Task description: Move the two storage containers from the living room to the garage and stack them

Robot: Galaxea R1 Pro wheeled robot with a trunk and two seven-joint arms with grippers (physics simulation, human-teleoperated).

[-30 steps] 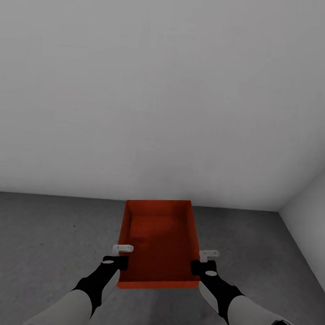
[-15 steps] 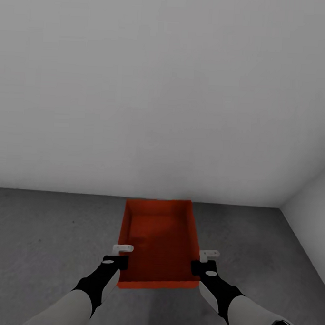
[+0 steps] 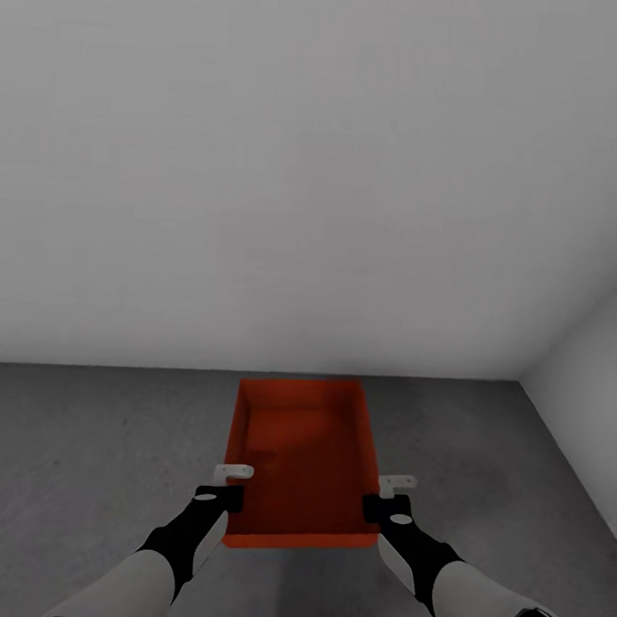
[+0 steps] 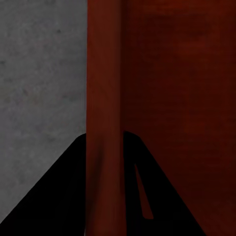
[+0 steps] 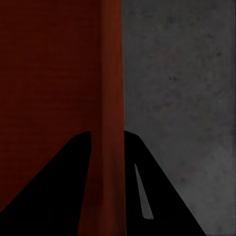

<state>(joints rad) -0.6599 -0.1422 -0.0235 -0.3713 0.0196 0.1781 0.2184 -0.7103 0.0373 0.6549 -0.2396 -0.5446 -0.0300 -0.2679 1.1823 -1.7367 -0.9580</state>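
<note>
An orange-red storage container [image 3: 300,462] with no lid is held in front of me above the garage's dark grey concrete floor [image 3: 83,460]. My left gripper [image 3: 229,496] is shut on its left wall, near the corner closest to me. My right gripper [image 3: 377,507] is shut on its right wall at the same depth. In the left wrist view the thin red wall [image 4: 104,123] runs between the two dark fingers [image 4: 59,196]. The right wrist view has the other wall [image 5: 110,123] pinched between fingers [image 5: 162,196] too. The container is empty.
A plain pale grey wall [image 3: 316,164] stands close ahead and meets the floor just beyond the container. A second grey wall [image 3: 593,396] closes the corner at the right. Bare concrete lies to the left and right of the container.
The whole head view has shifted: the right corner of the room has slid leftwards and the wall base sits slightly higher. The container and both grippers keep their places relative to me.
</note>
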